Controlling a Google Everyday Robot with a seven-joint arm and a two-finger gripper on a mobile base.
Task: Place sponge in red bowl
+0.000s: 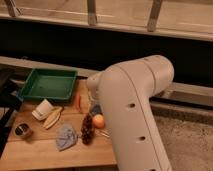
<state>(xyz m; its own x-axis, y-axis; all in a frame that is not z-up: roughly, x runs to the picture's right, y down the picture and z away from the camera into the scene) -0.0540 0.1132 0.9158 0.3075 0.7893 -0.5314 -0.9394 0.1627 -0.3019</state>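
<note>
My white arm (132, 110) fills the middle and right of the camera view. My gripper (95, 108) shows only as a small dark part under the arm's left end, low over the wooden table (40, 155), just above the orange (98, 121). No sponge and no red bowl show; they are hidden or out of view.
A green tray (47, 85) stands at the table's back left. In front of it lie a white cup (42, 109), a banana (52, 118), a small can (22, 130), a blue cloth (65, 136), dark grapes (87, 131) and a red pepper (79, 102).
</note>
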